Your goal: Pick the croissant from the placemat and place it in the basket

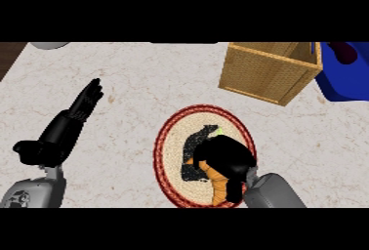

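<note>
The right hand (227, 158) is down on the round placemat (173, 141) with its fingers curled round the croissant (216, 183), which lies at the mat's near right part; the lift wants to go straight up before swinging toward the wicker basket (270, 73) at the far right. The croissant's long axis appears to run near-to-far, its nearer end poking out toward the robot, the far end hidden under the hand. The left hand (69, 129) rests open at the left, fingers straight

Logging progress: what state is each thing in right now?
croissant: on the placemat, under the right hand.
placemat: flat on the counter.
basket: upright, nothing visible inside.
right hand: curled on the croissant.
left hand: open, resting at left.
</note>
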`<state>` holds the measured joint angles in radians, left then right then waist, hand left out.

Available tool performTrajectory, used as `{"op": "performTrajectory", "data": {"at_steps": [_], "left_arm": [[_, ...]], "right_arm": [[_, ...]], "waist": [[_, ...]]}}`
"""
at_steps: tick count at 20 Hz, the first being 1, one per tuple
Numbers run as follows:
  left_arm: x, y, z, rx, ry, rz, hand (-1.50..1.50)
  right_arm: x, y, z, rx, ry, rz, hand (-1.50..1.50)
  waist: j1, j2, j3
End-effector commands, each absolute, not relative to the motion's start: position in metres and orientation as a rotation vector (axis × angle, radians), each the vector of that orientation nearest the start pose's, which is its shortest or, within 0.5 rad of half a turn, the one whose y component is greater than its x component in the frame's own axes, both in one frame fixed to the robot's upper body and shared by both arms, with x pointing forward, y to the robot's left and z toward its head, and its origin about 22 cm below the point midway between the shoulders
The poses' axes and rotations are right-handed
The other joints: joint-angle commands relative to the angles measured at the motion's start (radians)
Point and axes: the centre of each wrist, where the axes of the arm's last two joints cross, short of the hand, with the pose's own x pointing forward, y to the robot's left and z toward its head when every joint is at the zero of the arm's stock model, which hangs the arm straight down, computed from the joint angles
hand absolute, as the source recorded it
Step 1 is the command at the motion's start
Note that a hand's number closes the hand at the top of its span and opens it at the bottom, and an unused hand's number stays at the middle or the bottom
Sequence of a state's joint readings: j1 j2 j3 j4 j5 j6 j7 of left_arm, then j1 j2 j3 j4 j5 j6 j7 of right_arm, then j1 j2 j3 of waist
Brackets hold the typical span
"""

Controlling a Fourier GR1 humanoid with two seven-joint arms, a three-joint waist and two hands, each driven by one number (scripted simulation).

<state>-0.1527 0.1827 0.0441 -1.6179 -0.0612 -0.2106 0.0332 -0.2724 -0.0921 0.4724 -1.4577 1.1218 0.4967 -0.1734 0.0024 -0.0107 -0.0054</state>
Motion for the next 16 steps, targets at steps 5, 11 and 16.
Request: {"op": "performTrajectory", "data": {"at_steps": [5, 11, 16], "left_arm": [[0.283, 0.243, 0.065, 0.042, -1.693, -0.375, 0.00], [0.272, 0.269, 0.059, 0.041, -1.694, -0.383, 0.00], [0.278, 0.259, 0.056, 0.024, -1.690, -0.385, 0.00]], "right_arm": [[0.256, -0.113, 0.001, -0.279, -1.469, 1.963, 1.50], [0.256, -0.086, 0.012, -0.483, -1.390, 1.722, 1.50], [0.263, -0.095, 0.028, -0.774, -1.220, 1.331, 1.50]], "waist": [[-0.001, 0.011, 0.006], [0.010, 0.010, 0.005], [0.021, 0.011, 0.006]]}}
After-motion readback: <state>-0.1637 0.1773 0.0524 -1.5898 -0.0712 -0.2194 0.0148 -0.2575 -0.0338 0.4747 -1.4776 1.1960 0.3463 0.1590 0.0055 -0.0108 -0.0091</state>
